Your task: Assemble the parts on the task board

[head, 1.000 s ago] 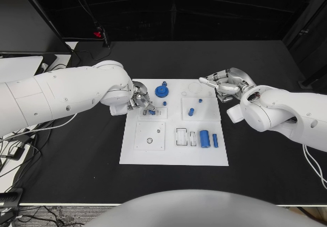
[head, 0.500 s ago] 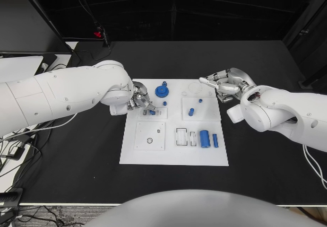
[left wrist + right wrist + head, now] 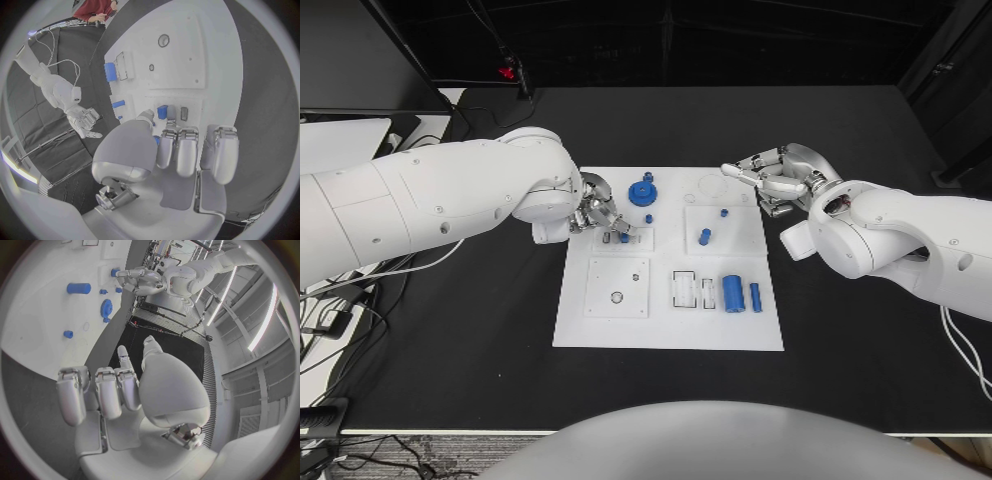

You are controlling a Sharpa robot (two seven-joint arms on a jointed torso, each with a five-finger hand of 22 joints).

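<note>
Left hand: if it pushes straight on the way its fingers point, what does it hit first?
Likely the small blue part just ahead of the left hand, standing in its recess on the task board. How far above the board the fingertips sit is unclear.

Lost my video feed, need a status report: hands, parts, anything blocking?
Left hand over task board far-left corner, fingertips at a small blue peg; grip unclear. Right hand empty, fingers apart, off the far-right corner. Blue gear free. Nothing blocking.

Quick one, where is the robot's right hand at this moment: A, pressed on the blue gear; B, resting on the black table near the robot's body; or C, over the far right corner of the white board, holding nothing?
C: the right hand hangs by the task board at its far right corner, fingers apart and empty.
</note>
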